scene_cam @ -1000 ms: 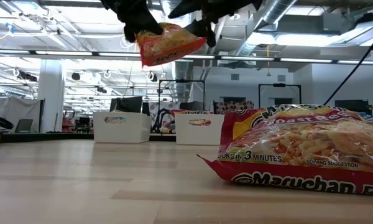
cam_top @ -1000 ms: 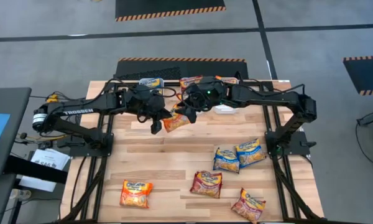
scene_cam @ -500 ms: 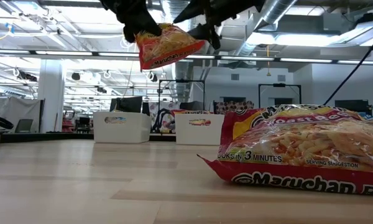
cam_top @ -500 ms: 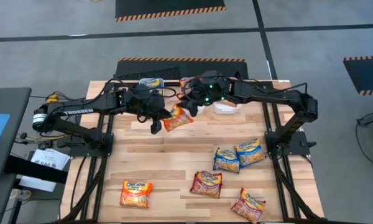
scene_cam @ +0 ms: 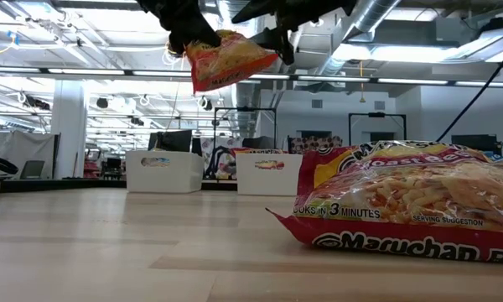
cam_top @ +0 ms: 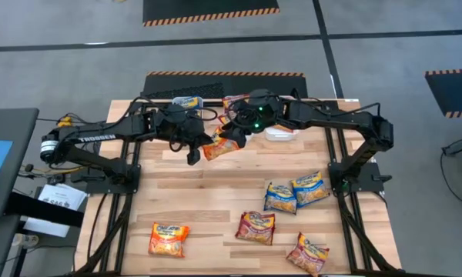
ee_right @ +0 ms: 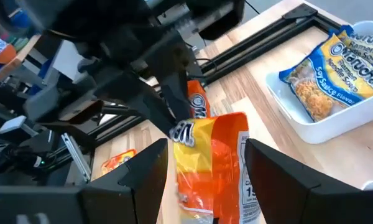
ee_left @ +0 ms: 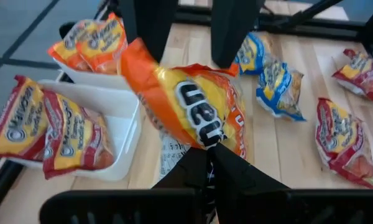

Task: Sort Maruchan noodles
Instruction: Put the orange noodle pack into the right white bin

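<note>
Two claws meet at bench 12 o'clock: left claw (cam_top: 194, 151) pinches orange packet (cam_top: 218, 146) aloft, likely for handover; right claw (cam_top: 235, 137) open astride it.

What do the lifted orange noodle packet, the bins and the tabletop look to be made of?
Orange Maruchan packet: thin glossy plastic film, going by its crinkles and highlights. White bin: apparently rigid plastic, smooth with thin walls. Table: pale wood planks with visible seams, probably sealed.
</note>
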